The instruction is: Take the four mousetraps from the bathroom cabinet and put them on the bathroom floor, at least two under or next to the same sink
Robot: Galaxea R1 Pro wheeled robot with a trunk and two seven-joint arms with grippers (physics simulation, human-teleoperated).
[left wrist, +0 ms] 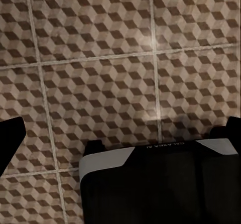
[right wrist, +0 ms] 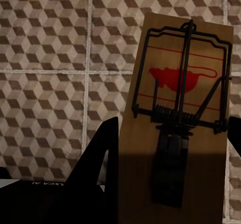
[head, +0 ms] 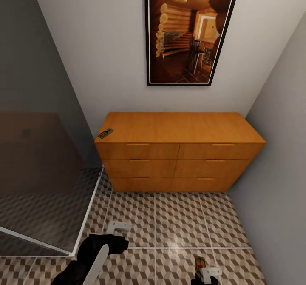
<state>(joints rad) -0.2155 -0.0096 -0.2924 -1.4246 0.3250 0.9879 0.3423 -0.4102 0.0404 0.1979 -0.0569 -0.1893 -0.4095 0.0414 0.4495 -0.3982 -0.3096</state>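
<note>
My right tool [head: 203,273] is closed on a mousetrap [right wrist: 179,128]: in the right wrist view the wooden board sits between the two dark fingers with its long axis running along them, wire and red mouse print facing the camera, patterned floor [right wrist: 45,83] beyond it. In the head view that same trap shows as a small dark sliver at the bottom edge, just above the white of my right tool. A second mousetrap [head: 106,133] lies flat on top of the cabinet [head: 178,149], right at its front left corner, long axis slanting toward the back wall. I see no other traps, and all six drawers look shut. My left tool [head: 117,227] hangs over the floor tiles, holding nothing; I cannot tell how far its fingers are parted. The relation that matters: the cabinet-top trap lies ahead and to the left, on my left arm's side, so I judge the empty left tool the nearer one to reach it, while the right one holds its trap over the floor.
</note>
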